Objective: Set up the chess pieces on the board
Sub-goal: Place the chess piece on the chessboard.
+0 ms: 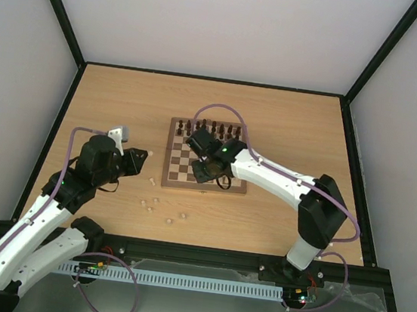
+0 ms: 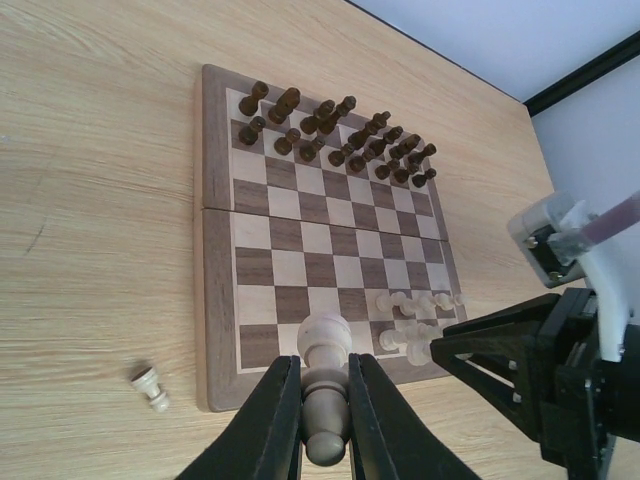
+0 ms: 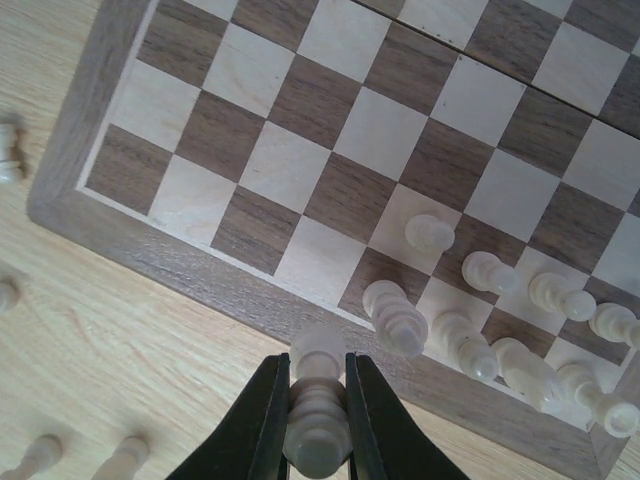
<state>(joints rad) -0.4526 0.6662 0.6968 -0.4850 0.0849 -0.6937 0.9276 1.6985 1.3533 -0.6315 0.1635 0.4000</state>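
Observation:
The board (image 1: 179,169) lies mid-table, with dark pieces (image 1: 212,129) in its far rows. In the left wrist view the board (image 2: 222,250) shows dark pieces (image 2: 330,130) and several pale pieces (image 2: 415,320) at the near right. My left gripper (image 2: 323,395) is shut on a pale piece (image 2: 325,385), off the board's left side (image 1: 138,161). My right gripper (image 3: 316,400) is shut on a pale piece (image 3: 318,415), held over the board's near border (image 3: 200,275). Several pale pieces (image 3: 480,320) stand in the near rows there.
Loose pale pieces (image 1: 158,205) lie on the wooden table between the board and my bases. One pale piece (image 2: 150,388) lies beside the board's edge. More loose ones show in the right wrist view (image 3: 8,150) (image 3: 120,460). Black frame rails border the table.

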